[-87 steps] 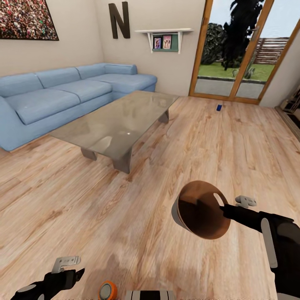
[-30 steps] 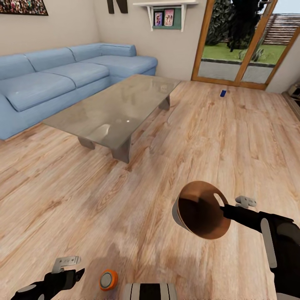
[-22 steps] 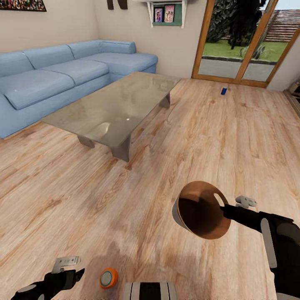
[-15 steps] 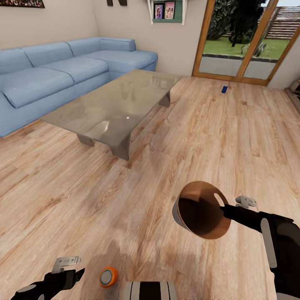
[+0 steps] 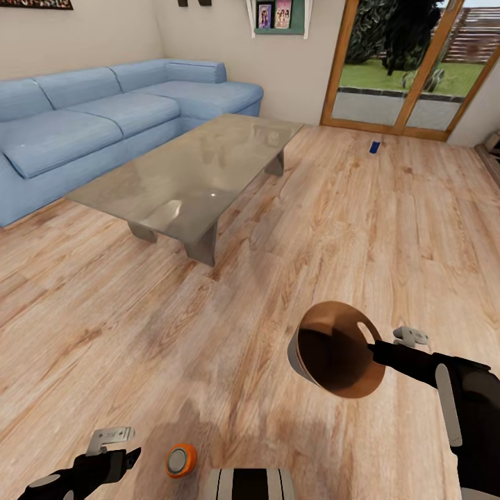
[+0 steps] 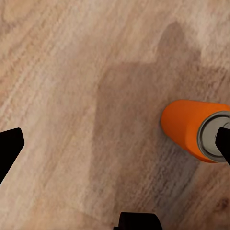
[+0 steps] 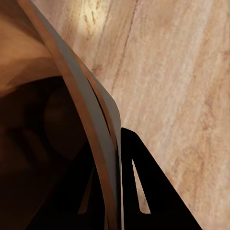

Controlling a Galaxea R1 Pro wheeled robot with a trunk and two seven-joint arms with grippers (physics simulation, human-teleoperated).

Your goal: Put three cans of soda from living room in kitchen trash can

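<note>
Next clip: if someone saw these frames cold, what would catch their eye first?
Probably the brown wooden bucket, held off the plank floor by its rim in the right gripper, its open mouth tilted toward the camera. Next, the orange soda can standing on the floor close by the open left gripper, and a small dark blue can far off near the glass doors, beyond the shiny low table.
</note>
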